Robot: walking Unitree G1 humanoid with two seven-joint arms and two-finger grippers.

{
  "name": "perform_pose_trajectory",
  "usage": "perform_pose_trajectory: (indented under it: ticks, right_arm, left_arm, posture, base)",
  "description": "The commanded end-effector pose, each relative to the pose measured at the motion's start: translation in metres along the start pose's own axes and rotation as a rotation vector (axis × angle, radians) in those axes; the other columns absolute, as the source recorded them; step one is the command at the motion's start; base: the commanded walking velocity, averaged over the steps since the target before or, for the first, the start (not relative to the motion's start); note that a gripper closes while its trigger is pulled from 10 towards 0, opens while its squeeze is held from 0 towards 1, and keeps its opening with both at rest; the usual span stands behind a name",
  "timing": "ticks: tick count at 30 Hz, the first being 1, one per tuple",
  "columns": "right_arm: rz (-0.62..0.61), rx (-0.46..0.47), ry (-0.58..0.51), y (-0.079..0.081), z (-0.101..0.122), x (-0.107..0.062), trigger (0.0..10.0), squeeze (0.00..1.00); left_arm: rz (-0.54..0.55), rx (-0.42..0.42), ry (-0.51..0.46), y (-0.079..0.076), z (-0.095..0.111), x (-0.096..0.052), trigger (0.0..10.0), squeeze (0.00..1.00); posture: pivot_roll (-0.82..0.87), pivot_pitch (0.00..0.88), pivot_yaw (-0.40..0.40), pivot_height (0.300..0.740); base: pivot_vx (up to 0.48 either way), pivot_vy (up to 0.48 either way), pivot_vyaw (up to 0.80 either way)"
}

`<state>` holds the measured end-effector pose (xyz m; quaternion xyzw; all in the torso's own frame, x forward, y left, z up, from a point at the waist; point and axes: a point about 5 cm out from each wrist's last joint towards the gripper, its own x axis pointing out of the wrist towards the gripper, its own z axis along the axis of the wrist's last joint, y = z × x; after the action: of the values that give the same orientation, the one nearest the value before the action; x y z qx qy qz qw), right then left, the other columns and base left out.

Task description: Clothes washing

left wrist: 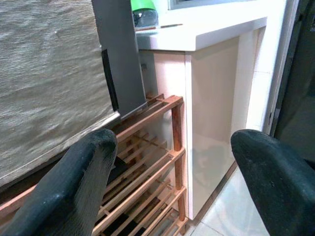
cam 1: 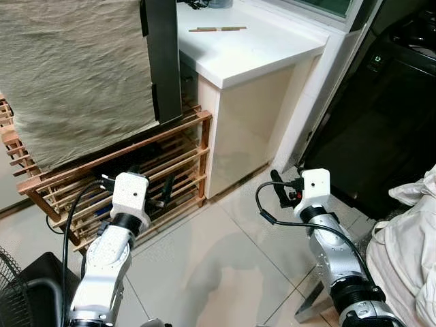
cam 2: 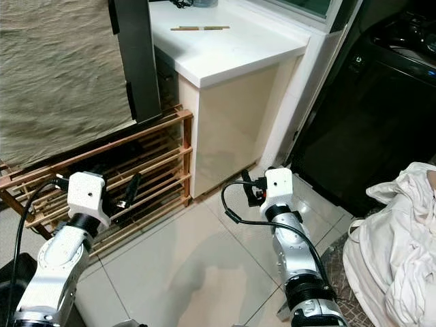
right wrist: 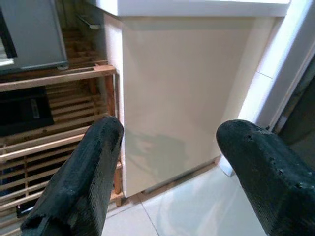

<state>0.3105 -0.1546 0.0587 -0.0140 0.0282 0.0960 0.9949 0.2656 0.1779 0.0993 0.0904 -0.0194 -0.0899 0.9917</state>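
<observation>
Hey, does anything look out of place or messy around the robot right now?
Mostly tidy. What stands out is a heap of white laundry lying crumpled on a raised, dark patterned surface by the robot's right side, beside the dark washing machine. Two thin sticks lie loose on the white counter. Nothing looks spilled or broken.

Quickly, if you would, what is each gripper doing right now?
Left gripper: open, holding nothing, in front of the wooden rack.
Right gripper: open, holding nothing, facing the white cabinet.

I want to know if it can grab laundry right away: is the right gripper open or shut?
Open. In the right wrist view the right gripper shows its two black fingers wide apart, nothing between them.
</observation>
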Motion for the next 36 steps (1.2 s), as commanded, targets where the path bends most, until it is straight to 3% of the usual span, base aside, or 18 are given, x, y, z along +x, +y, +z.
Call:
perform_pose_trajectory:
  ticks: [1, 7, 14, 17, 30, 36]
  right_arm:
    - [-0.001, -0.003, -0.049, 0.0, 0.012, 0.006, 10.0, 0.0]
    - [0.025, 0.003, -0.044, 0.008, 0.014, 0.011, 10.0, 0.0]
    - [0.041, 0.005, -0.039, 0.012, 0.015, 0.014, 10.0, 0.0]
    - [0.046, 0.004, -0.041, 0.014, 0.016, 0.017, 10.0, 0.0]
    - [0.047, 0.003, -0.05, 0.017, 0.017, 0.019, 10.0, 0.0]
    - [0.055, 0.001, -0.048, 0.019, 0.016, 0.018, 10.0, 0.0]
  left_arm:
    - [-0.009, 0.005, -0.009, -0.001, 0.005, 0.003, 10.0, 0.0]
    - [-0.03, 0.035, -0.018, -0.002, 0.007, 0.006, 10.0, 0.0]
    - [-0.042, 0.052, -0.017, -0.001, 0.008, 0.006, 10.0, 0.0]
    - [-0.047, 0.1, -0.023, -0.001, 0.008, 0.007, 10.0, 0.0]
    - [-0.071, 0.078, -0.036, -0.003, 0.011, 0.009, 10.0, 0.0]
    - [-0.015, 0.123, 0.015, 0.003, 0.005, 0.012, 10.0, 0.0]
  posture:
    - [-0.05, 0.0, -0.057, 0.74]
    - [-0.04, 0.0, -0.059, 0.74]
    - [-0.03, 0.0, -0.061, 0.74]
    - [-0.03, 0.0, -0.06, 0.74]
    - [-0.03, 0.0, -0.046, 0.74]
    - [-0.04, 0.0, -0.034, 0.74]
  base:
    - [0.416, 0.24, 0.0]
    - [0.442, 0.0, 0.0]
    - [0.455, 0.0, -0.76]
    - [0.48, 0.0, -0.77]
    - [0.48, 0.0, -0.75]
    - [0.14, 0.0, -0.76]
